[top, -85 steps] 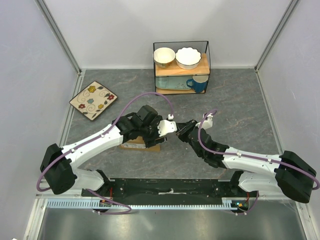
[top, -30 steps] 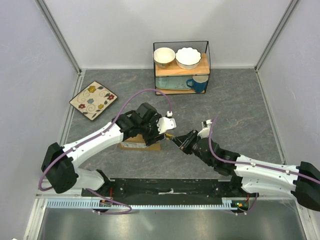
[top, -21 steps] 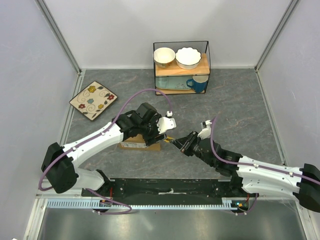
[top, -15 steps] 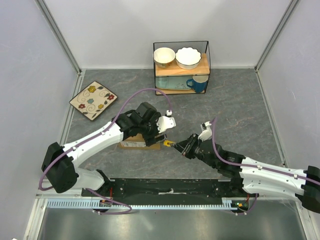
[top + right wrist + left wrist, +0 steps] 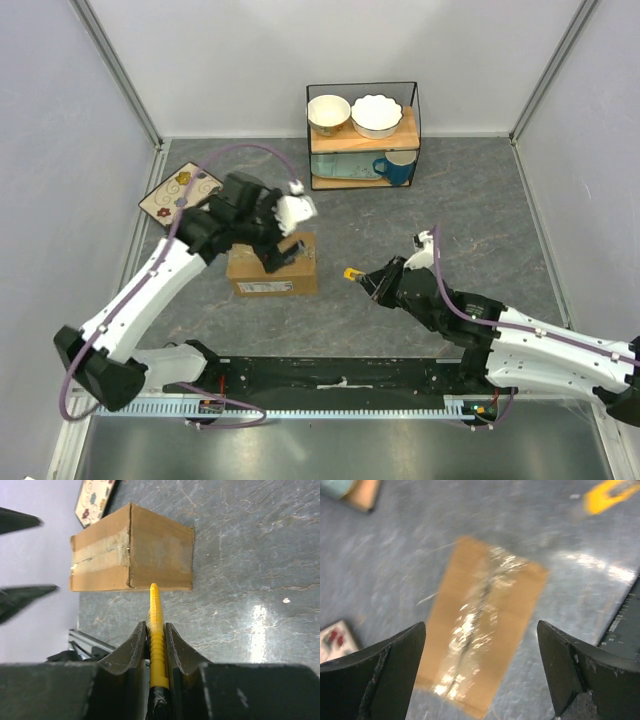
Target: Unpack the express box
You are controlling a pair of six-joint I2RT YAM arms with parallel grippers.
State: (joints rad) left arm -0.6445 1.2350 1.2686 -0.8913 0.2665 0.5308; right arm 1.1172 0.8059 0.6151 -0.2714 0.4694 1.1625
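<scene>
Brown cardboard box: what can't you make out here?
Left wrist view blurred: clear tape seam on the brown cardboard box, cut or intact unclear.
Top external view: left gripper hides part of the box top.
Blade of the yellow utility knife: too small, right wrist view.

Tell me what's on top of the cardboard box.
Only clear tape along the top seam of the express box. The left end effector hangs open above it, not touching. The flaps lie shut, so the contents are hidden.
</scene>
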